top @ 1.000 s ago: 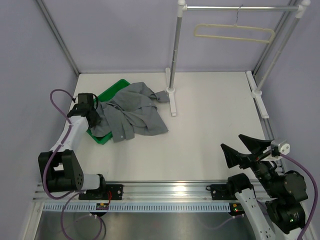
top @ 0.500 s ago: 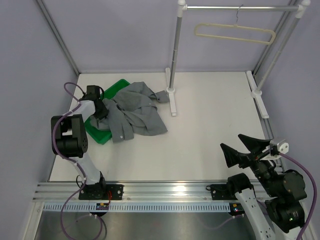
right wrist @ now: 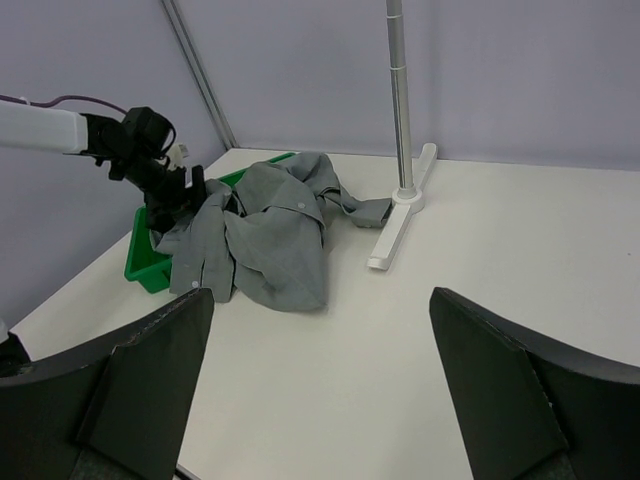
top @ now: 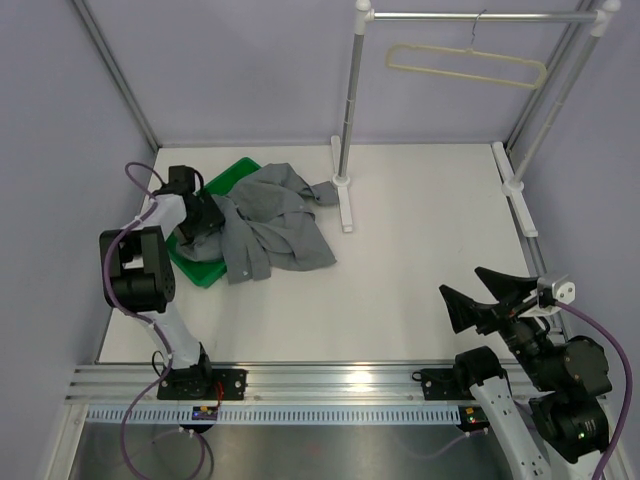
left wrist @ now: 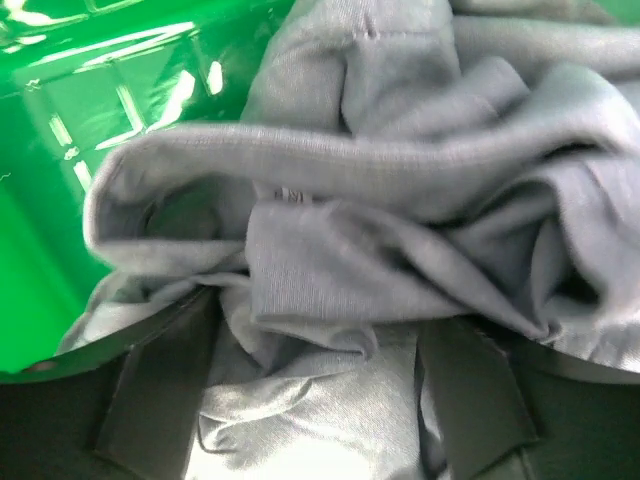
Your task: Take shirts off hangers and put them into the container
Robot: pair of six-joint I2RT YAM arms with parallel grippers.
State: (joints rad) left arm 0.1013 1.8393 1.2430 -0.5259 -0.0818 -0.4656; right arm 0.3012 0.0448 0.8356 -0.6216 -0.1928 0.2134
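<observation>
The grey shirt (top: 272, 222) lies crumpled, half over the green container (top: 203, 273) and half on the white table to its right. My left gripper (top: 200, 215) sits low over the container's middle at the shirt's left edge. In the left wrist view its dark fingers (left wrist: 150, 400) stand wide apart, with loose shirt folds (left wrist: 400, 180) bunched between them and the container's floor (left wrist: 60, 150) at the left. The bare cream hanger (top: 465, 68) hangs on the rail. My right gripper (top: 480, 295) is open over bare table at the near right, far from the shirt (right wrist: 270, 235).
A silver rail (top: 480, 16) on two posts crosses the back right. One post's white foot (top: 345, 205) touches the shirt's sleeve end, the other foot (top: 515, 190) runs along the right edge. Purple walls close in the left and back.
My left gripper was shut on the shirt's edge and has opened over the container, letting the fabric go. Its arm came lower on the left side. The right arm stayed put.
</observation>
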